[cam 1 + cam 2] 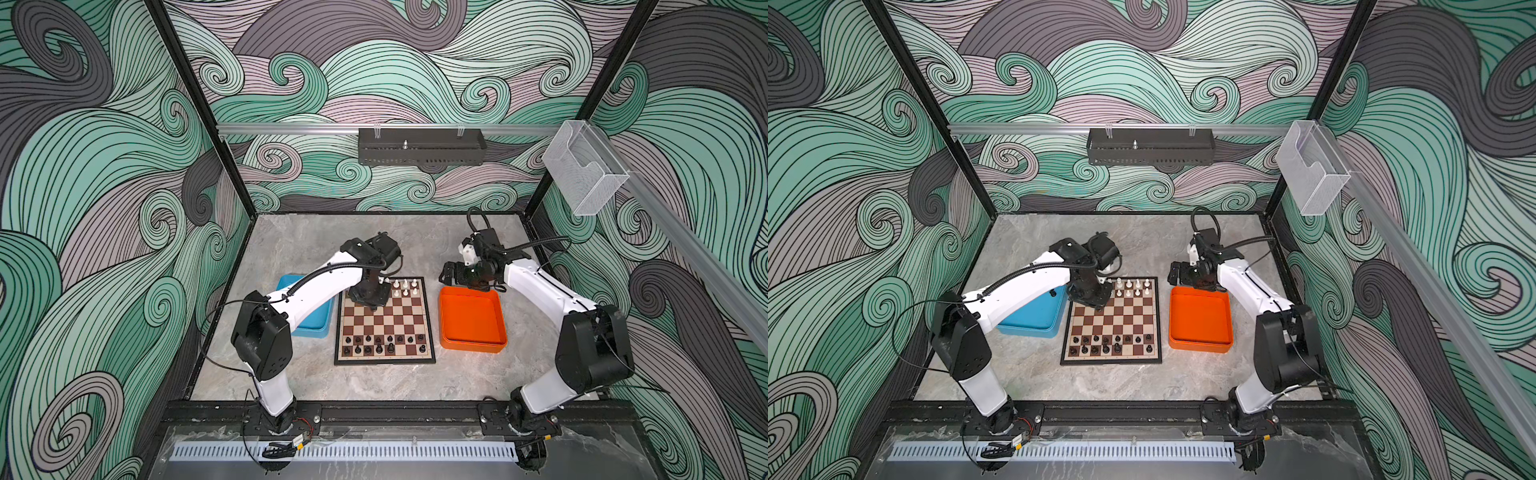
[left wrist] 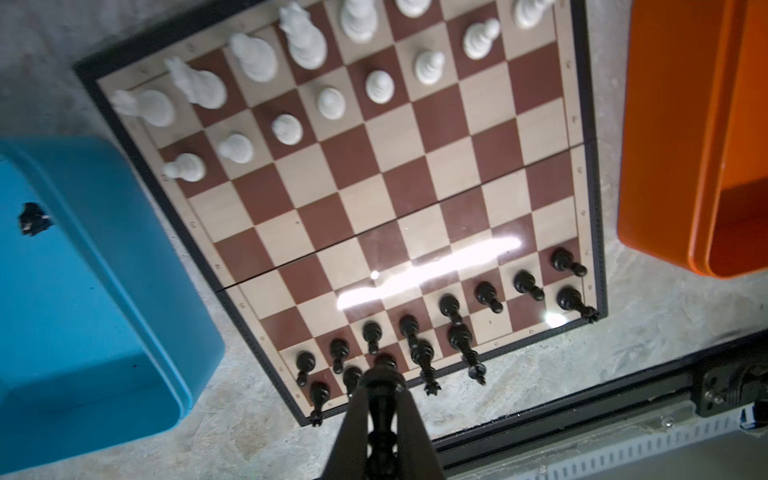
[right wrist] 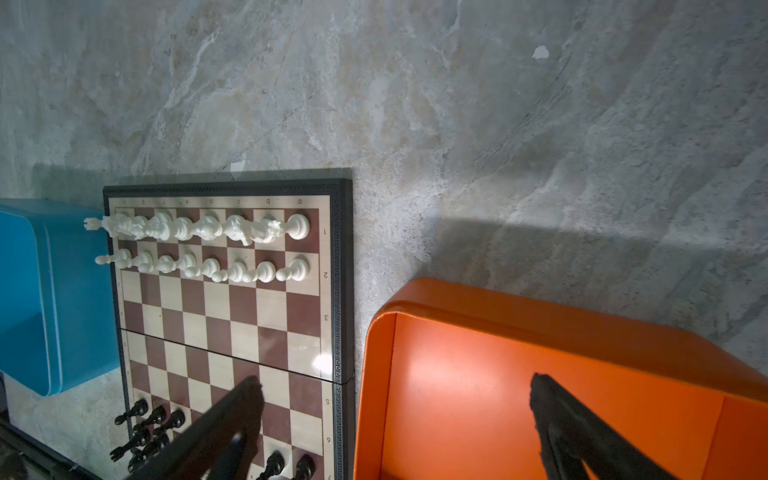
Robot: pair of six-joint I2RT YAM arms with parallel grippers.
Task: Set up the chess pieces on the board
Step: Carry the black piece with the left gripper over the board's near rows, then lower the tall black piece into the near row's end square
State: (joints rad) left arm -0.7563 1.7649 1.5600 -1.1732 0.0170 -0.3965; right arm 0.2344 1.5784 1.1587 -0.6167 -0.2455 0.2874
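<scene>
Square flat chessboard of dark brown and cream squares, black-framed. At its 12 o'clock, two rows of tiny glossy white plastic chessmen; at 6 o'clock, black ones. Above the board toward 11 o'clock, left gripper pinched narrow on one black chessman. At 9 o'clock, blue square plastic tray with one small black piece inside. At 3 o'clock, orange square plastic tray; above its 11 o'clock corner, right gripper spread wide, empty

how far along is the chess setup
Nearly done: white pieces fill both their rows and black pawns look complete. The left gripper holds a black piece over the board. Remaining: place it, then the loose black piece from the blue tray, filling two back-row gaps.
</scene>
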